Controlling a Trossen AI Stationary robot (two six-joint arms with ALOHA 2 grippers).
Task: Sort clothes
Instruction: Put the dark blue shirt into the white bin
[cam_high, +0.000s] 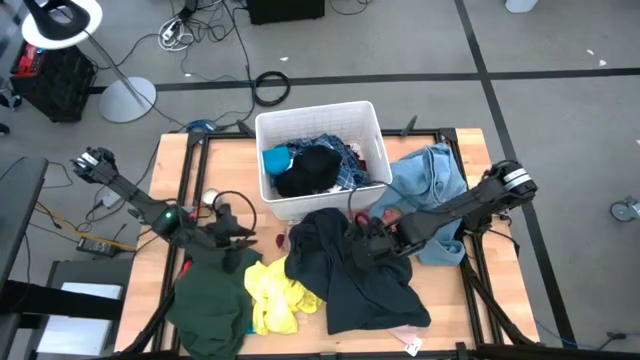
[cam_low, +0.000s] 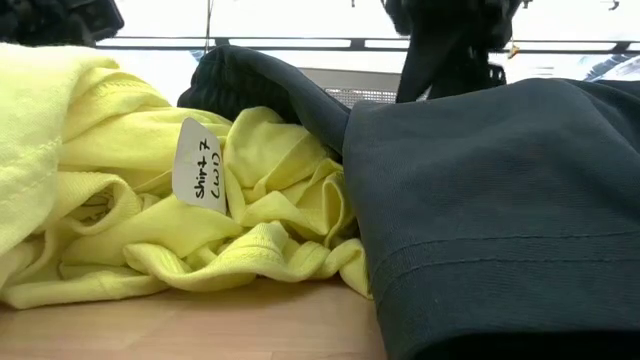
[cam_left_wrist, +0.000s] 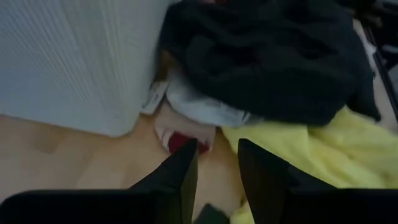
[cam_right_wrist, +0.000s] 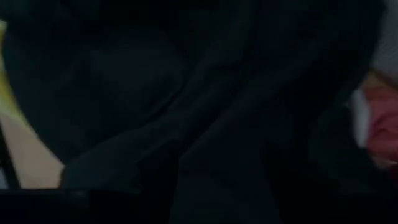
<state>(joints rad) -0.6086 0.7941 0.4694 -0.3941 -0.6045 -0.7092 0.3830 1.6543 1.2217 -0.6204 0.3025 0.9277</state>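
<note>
Beside the white bin (cam_high: 320, 160), dark, yellow and green clothes (cam_high: 300, 280) are heaped on the wooden tabletop (cam_high: 160, 210); grey floor (cam_high: 560, 120) surrounds it. The left end effector (cam_left_wrist: 214, 168) is slightly spread and empty; the right end effector (cam_high: 372, 240) is partly spread.

Bin (cam_high: 322, 118) sits at worktop (cam_high: 170, 165) rear centre, several garments inside. Denim piece (cam_high: 432, 178) just right of bin, right arm crossing over it. Large shirt (cam_high: 345, 265) in front of bin, right hand (cam_high: 368, 243) on its rear edge. Crumpled shirt (cam_high: 275, 295) touches its left side, tag (cam_low: 199, 166) on top. Front-left garment (cam_high: 208, 300) beside that, left hand (cam_high: 236, 240) over its rear edge.
</note>
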